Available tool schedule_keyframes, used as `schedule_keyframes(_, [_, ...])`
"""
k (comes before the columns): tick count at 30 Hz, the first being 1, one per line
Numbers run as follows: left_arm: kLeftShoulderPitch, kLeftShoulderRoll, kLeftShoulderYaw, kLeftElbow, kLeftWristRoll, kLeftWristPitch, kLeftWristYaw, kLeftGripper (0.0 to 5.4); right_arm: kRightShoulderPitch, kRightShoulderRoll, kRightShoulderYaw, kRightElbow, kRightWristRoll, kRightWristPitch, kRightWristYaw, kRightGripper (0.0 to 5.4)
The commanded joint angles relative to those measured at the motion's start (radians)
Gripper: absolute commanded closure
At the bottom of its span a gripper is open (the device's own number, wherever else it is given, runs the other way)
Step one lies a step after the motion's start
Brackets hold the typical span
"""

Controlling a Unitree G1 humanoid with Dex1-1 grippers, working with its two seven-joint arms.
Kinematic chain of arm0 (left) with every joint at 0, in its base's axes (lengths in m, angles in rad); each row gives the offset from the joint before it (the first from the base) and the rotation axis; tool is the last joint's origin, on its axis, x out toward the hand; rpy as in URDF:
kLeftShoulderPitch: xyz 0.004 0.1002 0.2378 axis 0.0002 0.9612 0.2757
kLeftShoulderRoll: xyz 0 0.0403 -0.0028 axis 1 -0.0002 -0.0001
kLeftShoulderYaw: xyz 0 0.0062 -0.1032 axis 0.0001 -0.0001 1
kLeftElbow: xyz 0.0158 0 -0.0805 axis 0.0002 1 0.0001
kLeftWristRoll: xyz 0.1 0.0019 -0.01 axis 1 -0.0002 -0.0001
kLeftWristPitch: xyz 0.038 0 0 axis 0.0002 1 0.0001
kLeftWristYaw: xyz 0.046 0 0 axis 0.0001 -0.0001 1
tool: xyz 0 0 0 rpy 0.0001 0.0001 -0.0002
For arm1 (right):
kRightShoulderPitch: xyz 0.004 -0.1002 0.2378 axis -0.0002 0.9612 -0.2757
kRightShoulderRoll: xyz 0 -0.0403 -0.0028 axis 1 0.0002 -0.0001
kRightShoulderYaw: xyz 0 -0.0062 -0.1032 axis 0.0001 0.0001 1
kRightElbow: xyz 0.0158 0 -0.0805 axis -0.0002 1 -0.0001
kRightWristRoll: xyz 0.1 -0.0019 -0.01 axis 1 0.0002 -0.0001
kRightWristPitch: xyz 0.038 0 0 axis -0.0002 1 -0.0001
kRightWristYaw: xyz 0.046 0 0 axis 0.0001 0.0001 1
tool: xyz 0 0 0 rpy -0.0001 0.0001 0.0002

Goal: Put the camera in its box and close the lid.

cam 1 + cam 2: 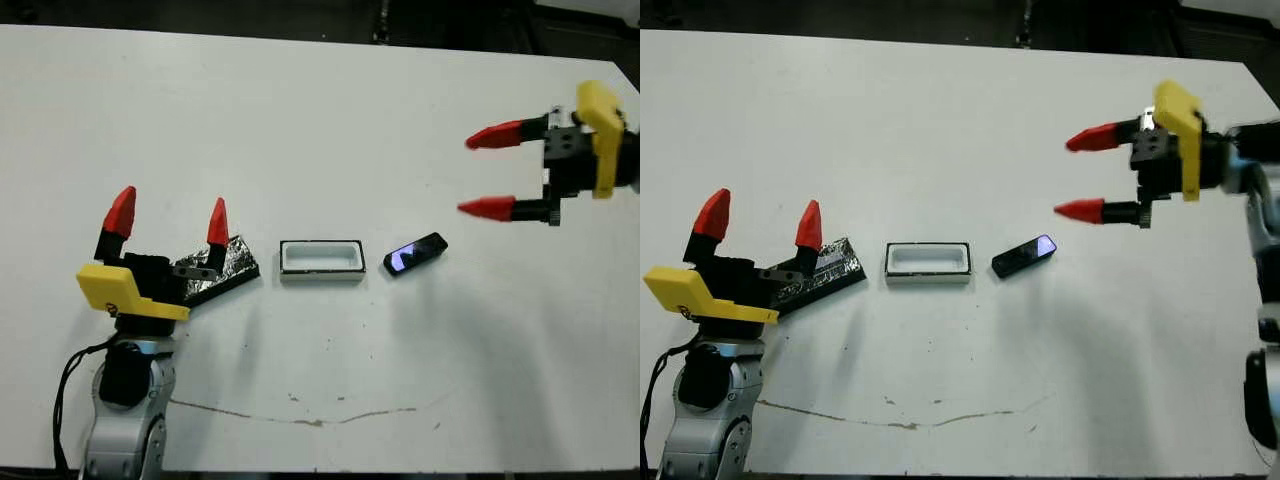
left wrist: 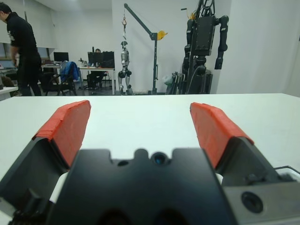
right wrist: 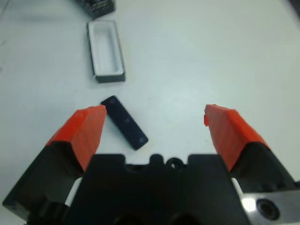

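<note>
The camera (image 1: pixel 415 253), a small black bar with a bluish glossy face, lies on the white table just right of the box (image 1: pixel 321 260), an empty white-lined tray. The crinkly black lid (image 1: pixel 222 268) lies left of the box, partly hidden by my left gripper (image 1: pixel 168 218), which stands open above it with nothing between its fingers. My right gripper (image 1: pixel 480 173) hovers open, up and to the right of the camera, fingers pointing left. In the right wrist view the camera (image 3: pixel 124 122) lies near one fingertip, the box (image 3: pixel 106 49) beyond it.
A thin brownish scratch line (image 1: pixel 300 416) runs along the table near its front edge. Beyond the far edge, the left wrist view shows a person (image 2: pixel 21 47) standing, desks, and robot rigs (image 2: pixel 204 42).
</note>
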Motion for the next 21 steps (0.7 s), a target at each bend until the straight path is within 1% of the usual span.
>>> schedule_keyframes(1, [0.011,0.001,0.001,-0.002,0.013,0.009,0.007,0.00,-0.053,0.033,0.095,0.081,-0.069,-0.037,0.023,0.01])
schedule_keyframes(4, [0.014,-0.003,0.001,-0.002,0.011,0.006,0.010,0.00,-0.079,0.065,0.157,0.148,-0.088,-0.099,0.023,0.01])
schedule_keyframes(7, [0.014,-0.003,-0.001,-0.004,0.014,0.009,0.013,0.00,-0.095,0.096,0.193,0.208,-0.109,-0.143,0.023,0.01])
schedule_keyframes(9, [0.014,-0.002,-0.002,-0.005,0.015,0.013,0.014,0.00,-0.098,0.110,0.203,0.227,-0.141,-0.173,0.023,0.01])
schedule_keyframes(11, [0.014,0.000,-0.002,-0.004,0.013,0.015,0.013,0.00,-0.101,0.125,0.209,0.243,-0.178,-0.186,0.023,0.01])
schedule_keyframes(14, [0.014,-0.001,-0.004,-0.005,0.015,0.015,0.015,0.00,-0.100,0.151,0.208,0.274,-0.199,-0.204,0.023,0.01])
schedule_keyframes(17, [0.012,-0.002,-0.006,-0.005,0.020,0.016,0.017,0.00,-0.103,0.175,0.211,0.308,-0.222,-0.202,0.023,0.01])
schedule_keyframes(21, [0.013,-0.001,-0.008,-0.009,0.021,0.021,0.017,0.00,-0.102,0.190,0.204,0.321,-0.262,-0.220,0.019,0.01])
